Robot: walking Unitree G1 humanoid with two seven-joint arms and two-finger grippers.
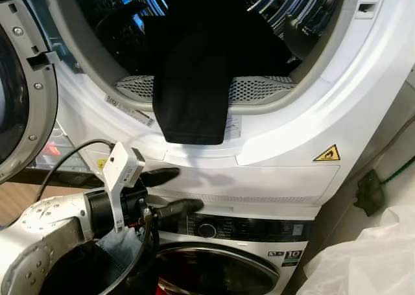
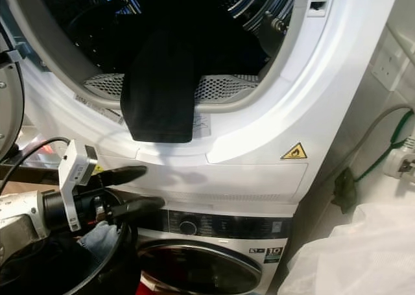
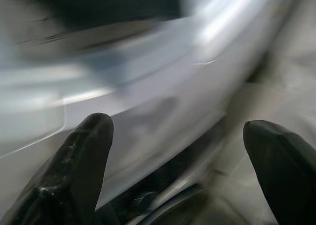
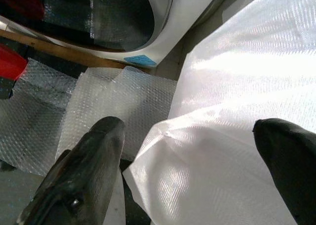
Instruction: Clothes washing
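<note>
Nearest the head camera, the left gripper (image 1: 170,191) reaches forward from the silver arm, its two black fingers spread apart and holding nothing, tips close to the white front panel of the upper machine (image 1: 285,172). Above it, a black garment (image 1: 194,81) hangs out of the open drum (image 1: 194,23), draped over the perforated rim and down onto the white door ring. Below sits a second machine (image 1: 246,256) with a dark control strip and round door. A yellow warning sticker (image 1: 327,153) marks the upper front. From the left wrist, blurred white panel lies past the parted fingers (image 3: 79,165). From the right wrist, the right gripper (image 4: 197,175) hangs released over a white plastic bag (image 4: 247,86) and bubble wrap (image 4: 113,101).
</note>
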